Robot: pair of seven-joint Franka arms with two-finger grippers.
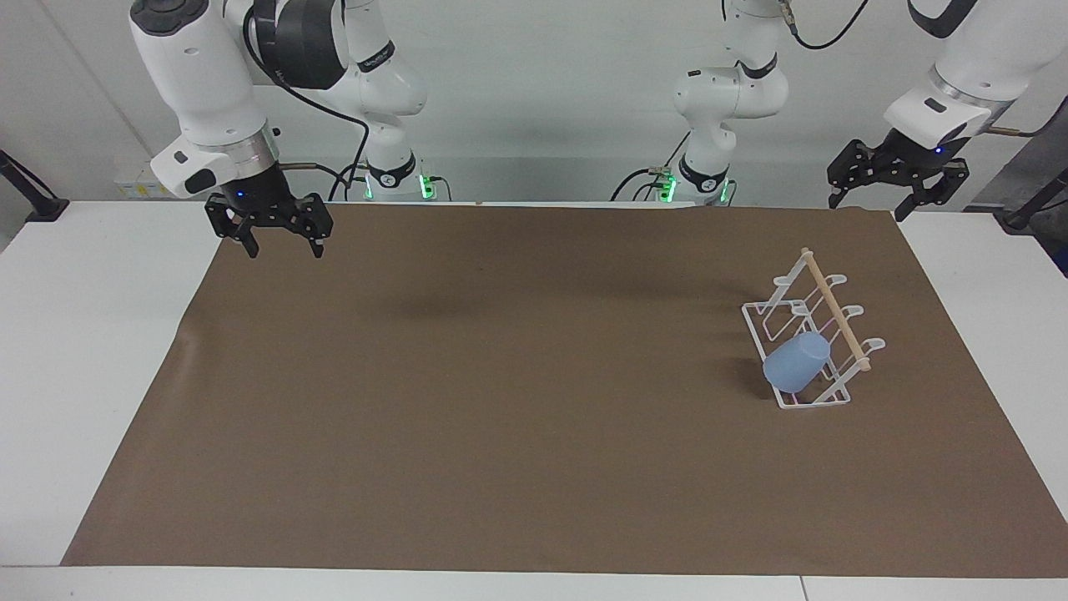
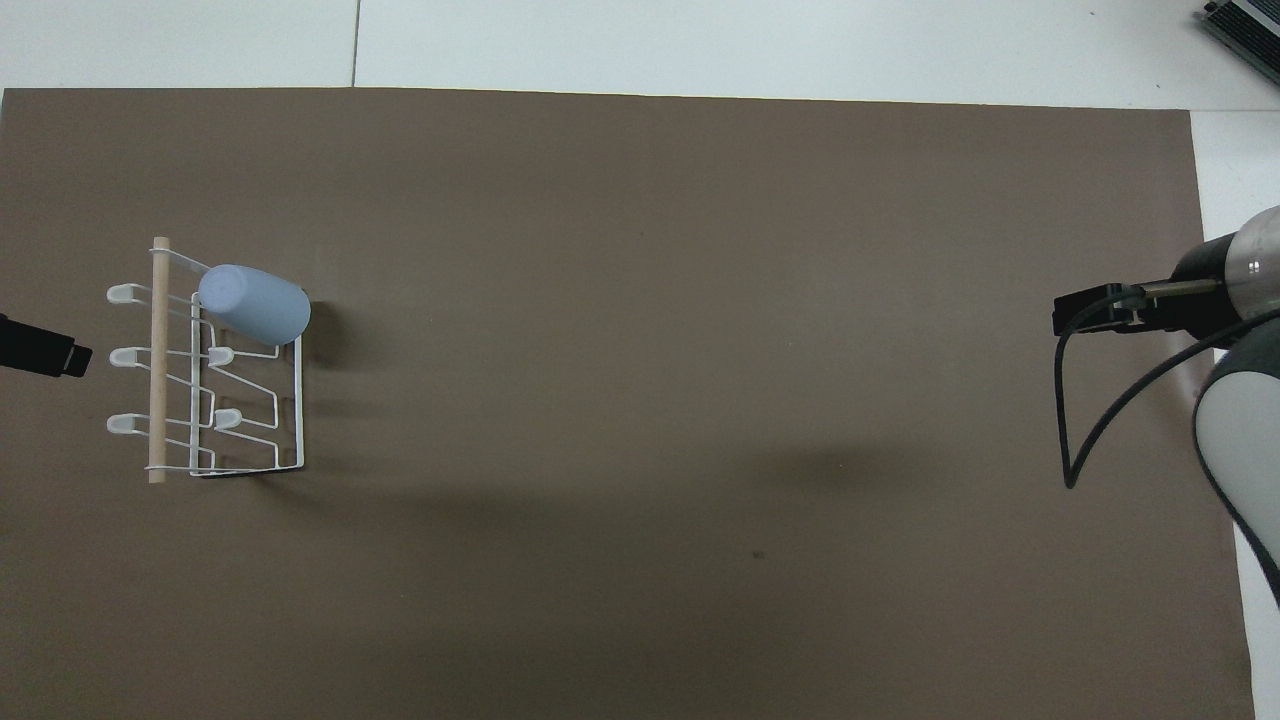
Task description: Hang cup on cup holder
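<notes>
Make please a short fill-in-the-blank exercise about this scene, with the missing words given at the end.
1. The light-blue cup hangs on a prong of the white wire ____.
2. The cup holder stands on the ____ mat.
3. The cup sits toward the ____ arm's end of the table.
4. The left gripper and the right gripper both hold ____.

Missing words: cup holder; brown; left; nothing

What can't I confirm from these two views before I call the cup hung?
- Prong inside the cup: hidden by the cup's own wall in both views, so its seating on the cup holder is unconfirmed.
- Left gripper: overhead view cuts it at the edge; only a dark tip shows.
- Right gripper: in the overhead view the arm's own cable hides part of it.
</notes>
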